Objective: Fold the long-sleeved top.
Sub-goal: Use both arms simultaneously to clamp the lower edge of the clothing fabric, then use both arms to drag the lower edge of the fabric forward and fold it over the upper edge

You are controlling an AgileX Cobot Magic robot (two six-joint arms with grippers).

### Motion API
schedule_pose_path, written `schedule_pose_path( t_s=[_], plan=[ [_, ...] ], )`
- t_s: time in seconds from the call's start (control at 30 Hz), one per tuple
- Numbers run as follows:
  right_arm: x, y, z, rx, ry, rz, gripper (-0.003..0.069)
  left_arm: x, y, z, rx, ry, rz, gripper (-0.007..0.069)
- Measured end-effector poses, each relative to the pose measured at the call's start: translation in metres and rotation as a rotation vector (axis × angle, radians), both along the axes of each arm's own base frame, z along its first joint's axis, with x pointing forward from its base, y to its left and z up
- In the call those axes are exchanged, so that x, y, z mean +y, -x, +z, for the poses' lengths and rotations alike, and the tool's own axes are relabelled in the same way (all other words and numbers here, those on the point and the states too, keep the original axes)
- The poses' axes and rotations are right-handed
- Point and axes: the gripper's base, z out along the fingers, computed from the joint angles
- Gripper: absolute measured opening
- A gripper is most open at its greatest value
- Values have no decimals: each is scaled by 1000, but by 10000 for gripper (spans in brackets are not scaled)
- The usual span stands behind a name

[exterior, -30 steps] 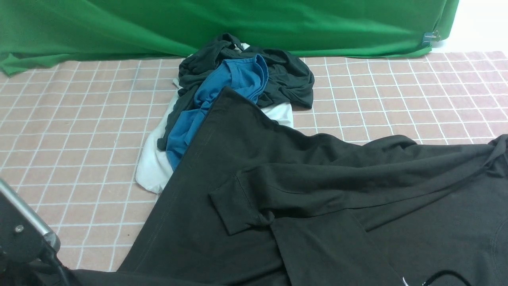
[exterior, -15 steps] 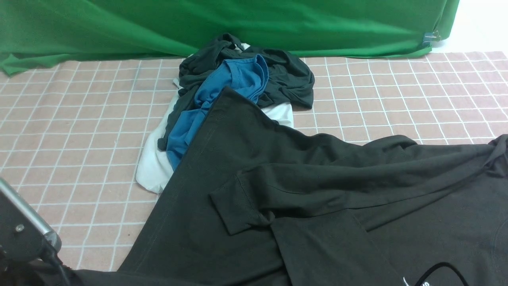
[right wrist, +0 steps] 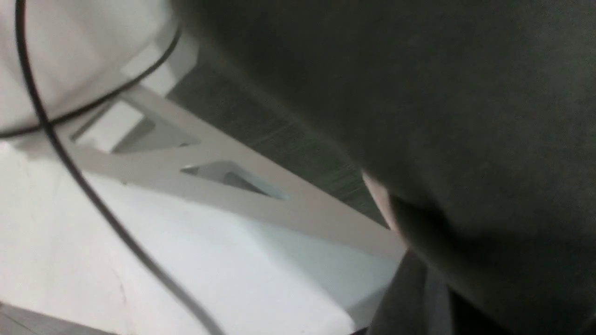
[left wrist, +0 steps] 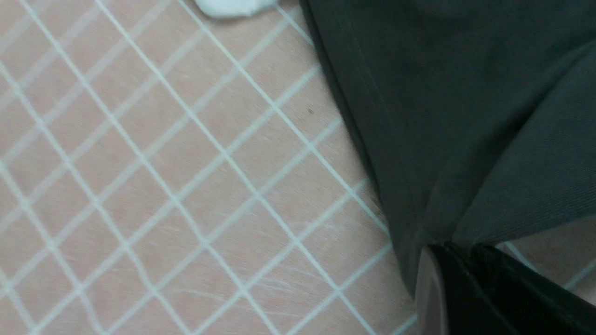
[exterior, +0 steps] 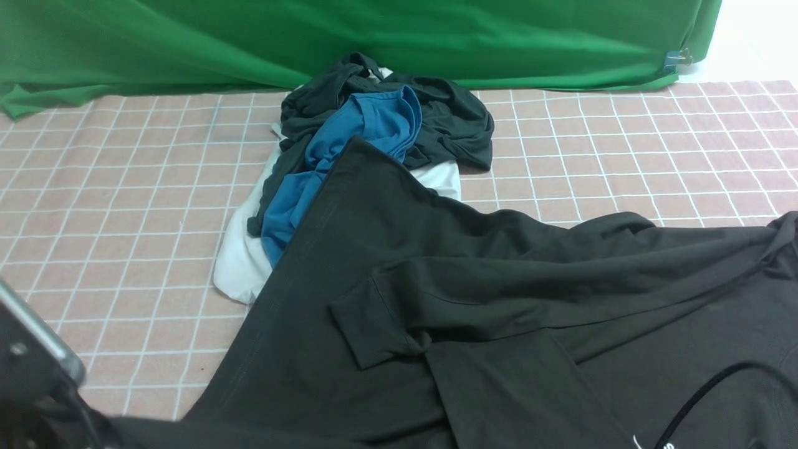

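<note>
So, quick rundown of where this fold stands:

Top: the long-sleeved top (exterior: 499, 299) is spread over the near right part of the checked tablecloth (exterior: 124, 206), reaching from the bottom edge of the front view up to the clothes pile. Not flat yet. One sleeve is thrown back across the body, with its cuff (exterior: 368, 327) lying on the chest area.

Logo: only a sliver of white print (exterior: 642, 444) shows at the very bottom edge, so the front looks to be facing up.

Left gripper: the left gripper (left wrist: 458, 260) is pinched tight on a bunch of the top's fabric near its edge. You can see the cloth gathering into the closed jaws in the wrist view. My guess is that it's anchoring that corner so the cloth can be pulled taut.

Right gripper: the right gripper isn't clearly visible anywhere, since black cloth fills most of its wrist view. It reads as fully closed, and probably on the top, but I can't confirm what it's holding.

Pile: the blue T-shirt (exterior: 349, 156), a smaller dark garment (exterior: 449, 125) and something white (exterior: 243, 262) sit at the back, and the top's far corner overlaps them. That could drag them along.

Backdrop: green cloth (exterior: 374, 37) hangs behind the table.
</note>
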Motion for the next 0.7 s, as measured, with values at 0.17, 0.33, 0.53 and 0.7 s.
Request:
schedule_pose_path(
  t_s=[0.17,0.33,0.53,0.7],
  plan=[
    [-13,-26,1,-29,11,-131,44,1,-3,26,-92,-4,7,33],
    [-34,-56,2,-86,41,-249,44,2,-12,27,-86,-26,14,33],
    [-62,-92,1,-131,-41,-385,44,-3,-52,15,-73,-40,18,33],
    [-78,-116,10,-190,-102,-492,44,-8,-90,6,-117,-33,21,33]
  ],
)
